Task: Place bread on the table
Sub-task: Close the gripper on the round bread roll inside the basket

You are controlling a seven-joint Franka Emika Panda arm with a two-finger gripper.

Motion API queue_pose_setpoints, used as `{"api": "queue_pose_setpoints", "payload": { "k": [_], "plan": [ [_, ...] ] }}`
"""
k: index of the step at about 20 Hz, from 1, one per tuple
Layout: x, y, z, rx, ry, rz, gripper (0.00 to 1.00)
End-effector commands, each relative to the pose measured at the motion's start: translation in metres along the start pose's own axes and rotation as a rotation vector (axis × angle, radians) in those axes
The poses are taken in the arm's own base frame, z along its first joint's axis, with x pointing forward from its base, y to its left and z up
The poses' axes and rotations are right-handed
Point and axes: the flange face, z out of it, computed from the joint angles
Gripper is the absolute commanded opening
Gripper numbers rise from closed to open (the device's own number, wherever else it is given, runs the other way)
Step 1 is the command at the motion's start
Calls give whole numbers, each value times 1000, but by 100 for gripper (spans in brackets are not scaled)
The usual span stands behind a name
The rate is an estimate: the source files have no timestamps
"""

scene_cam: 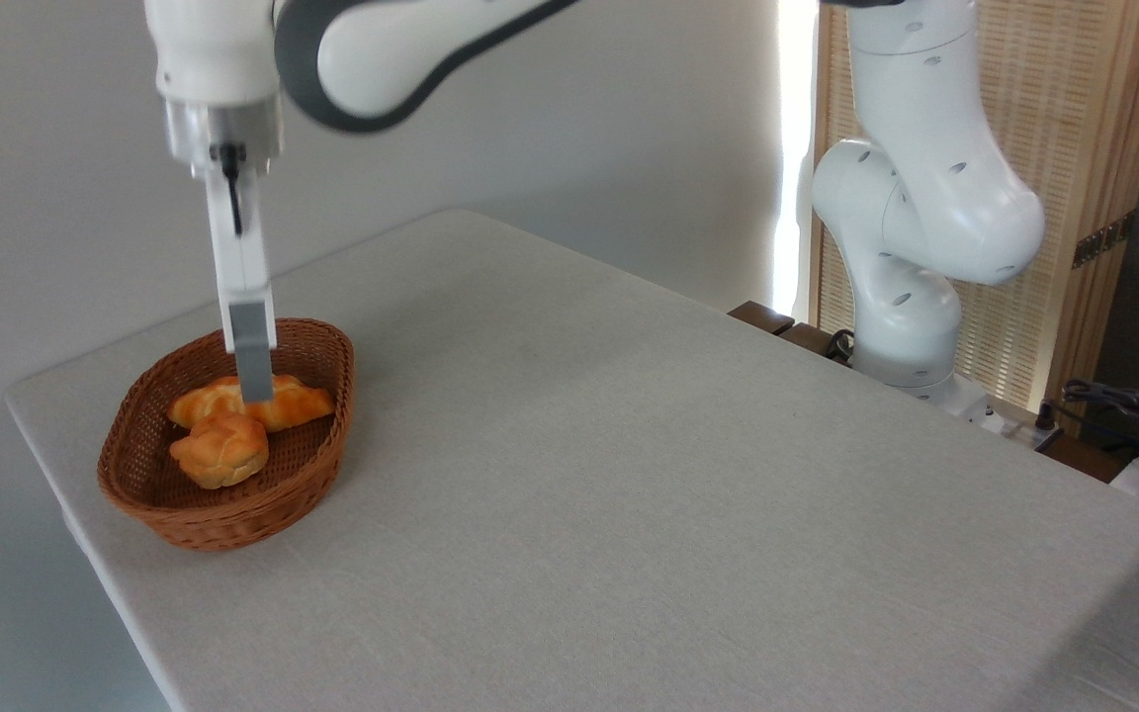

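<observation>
Gripper hangs vertical over far part of basket w/ tip at long loaf; finger gap can't tell; round bread sits just nearer, untouched, prob. next target for table.

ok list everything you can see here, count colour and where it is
wicker basket: one, brown, left end of the table
round bun: one, golden-orange, in the basket, nearer side
braided loaf: one, golden, in the basket behind the bun
table: one, light grey-beige cloth, fills the view
slatted screen: one, pale wood, back right
cables and gear: several, dark, far right edge
robot arm: one, white, base at back right
gripper: one, white with grey tip, over the loaf, seen edge-on
</observation>
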Motion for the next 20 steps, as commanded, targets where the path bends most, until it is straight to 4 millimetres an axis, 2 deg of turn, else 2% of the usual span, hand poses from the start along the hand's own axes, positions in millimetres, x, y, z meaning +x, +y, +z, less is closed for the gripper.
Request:
{"api": "queue_pose_setpoints", "payload": {
  "k": [1, 2, 5, 12, 14, 15, 17, 18, 20],
  "plan": [
    [24, 11, 54, 34, 86, 46, 100],
    [27, 12, 67, 42, 105, 49, 100],
    [27, 15, 86, 50, 120, 58, 100],
    [25, 18, 112, 50, 74, 113, 100],
    [25, 17, 118, 46, 74, 111, 97],
    [26, 16, 118, 54, 84, 111, 84],
    [26, 16, 121, 68, 100, 113, 51],
    [25, 15, 121, 71, 102, 111, 39],
    [25, 14, 121, 73, 102, 113, 26]
  ]
}}
